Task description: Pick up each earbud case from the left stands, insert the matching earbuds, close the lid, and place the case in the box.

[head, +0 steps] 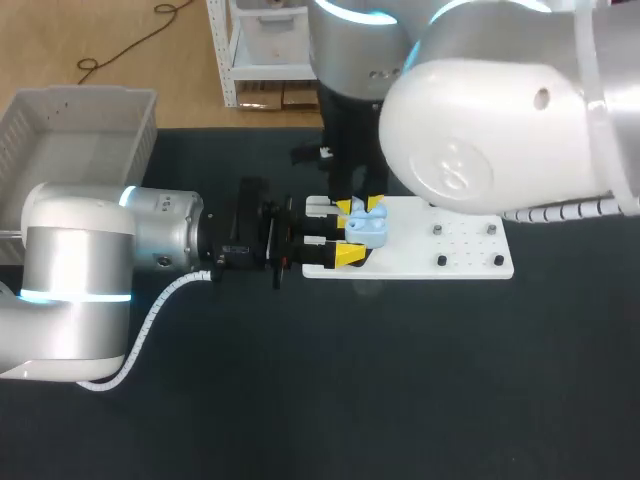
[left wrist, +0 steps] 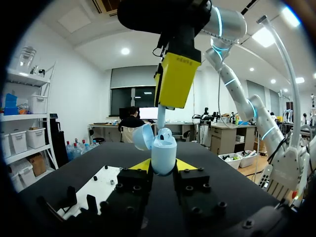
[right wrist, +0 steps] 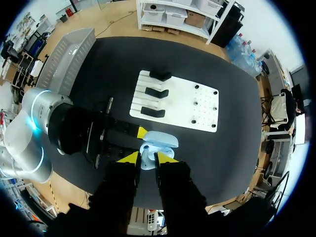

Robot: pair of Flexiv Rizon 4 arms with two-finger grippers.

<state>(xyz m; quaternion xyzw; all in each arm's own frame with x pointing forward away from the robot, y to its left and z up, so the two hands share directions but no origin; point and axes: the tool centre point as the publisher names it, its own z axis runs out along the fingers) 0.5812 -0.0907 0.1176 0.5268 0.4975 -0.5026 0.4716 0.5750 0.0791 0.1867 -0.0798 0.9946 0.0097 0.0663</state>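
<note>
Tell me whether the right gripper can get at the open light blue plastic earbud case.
Probably yes: the left gripper holds the case upright, lid swung aside, and the right gripper hangs right above its mouth, an earbud in its jaws.

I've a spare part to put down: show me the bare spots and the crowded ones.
Free: the table in front of the white board, out to its near edge; also the strip between the box and the board. Crowded: the board's left end, where the left gripper and right gripper meet at the earbud case.
</note>
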